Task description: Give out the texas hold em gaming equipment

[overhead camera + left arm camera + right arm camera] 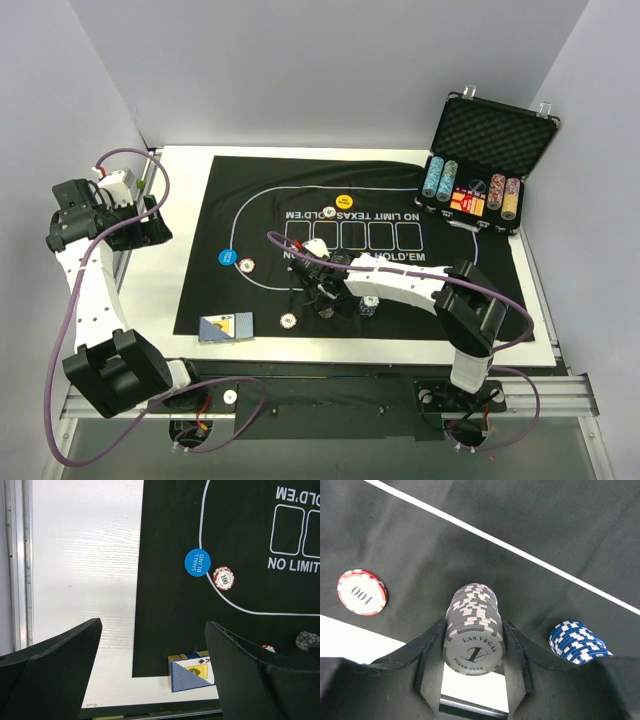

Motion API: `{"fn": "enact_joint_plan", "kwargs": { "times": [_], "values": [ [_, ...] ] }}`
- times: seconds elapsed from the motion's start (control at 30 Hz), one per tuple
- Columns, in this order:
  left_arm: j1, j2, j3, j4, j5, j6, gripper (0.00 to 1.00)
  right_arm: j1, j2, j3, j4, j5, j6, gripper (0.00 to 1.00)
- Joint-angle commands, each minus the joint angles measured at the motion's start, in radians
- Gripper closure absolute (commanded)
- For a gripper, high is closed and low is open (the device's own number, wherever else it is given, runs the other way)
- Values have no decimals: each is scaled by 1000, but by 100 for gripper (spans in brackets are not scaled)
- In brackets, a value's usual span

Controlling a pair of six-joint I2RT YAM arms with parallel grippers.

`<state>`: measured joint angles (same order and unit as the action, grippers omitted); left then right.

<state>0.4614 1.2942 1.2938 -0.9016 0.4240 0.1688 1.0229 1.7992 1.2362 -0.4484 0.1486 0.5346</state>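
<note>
Two stacks out, cards undealt

The right gripper (473,624) clamps a grey stack (470,605), one finger on each side, near the front edge of the mat (240,180); whether it rests or is lifted I cannot tell. A blue stack (577,642) stands just beside it, and a red chip (361,592) lies flat further off. The blue disc (197,562) and a second chip (223,578) sit left, the yellow disc (345,200) at the far side. Perhaps half is done: the cards (192,672) lie piled at the mat's near-left corner, and the case (495,125) holds more chips. The left gripper (152,625) gapes wide, holding nothing.
</note>
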Motion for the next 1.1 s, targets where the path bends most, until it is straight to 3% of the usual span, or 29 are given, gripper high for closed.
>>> {"fn": "enact_joint_plan", "kwargs": {
  "times": [0.0, 0.23, 0.47, 0.73, 0.93, 1.07],
  "values": [
    [10, -10, 16, 10, 15, 8, 4, 8, -26, -4, -33, 22, 2, 70],
    [11, -21, -5, 13, 25, 11, 4, 14, -38, 8, -50, 29, -4, 69],
    [8, -29, -11, 17, 33, 17, 4, 17, -40, 28, -78, 46, -13, 60],
    [11, -27, -22, 20, 35, 18, 4, 22, -47, 39, -84, 46, -18, 59],
    [11, -29, -28, 24, 36, 21, 4, 22, -43, 48, -90, 40, -18, 44],
    [10, -30, -33, 27, 33, 21, 4, 22, -44, 49, -90, 45, -15, 46]
  ]
}}
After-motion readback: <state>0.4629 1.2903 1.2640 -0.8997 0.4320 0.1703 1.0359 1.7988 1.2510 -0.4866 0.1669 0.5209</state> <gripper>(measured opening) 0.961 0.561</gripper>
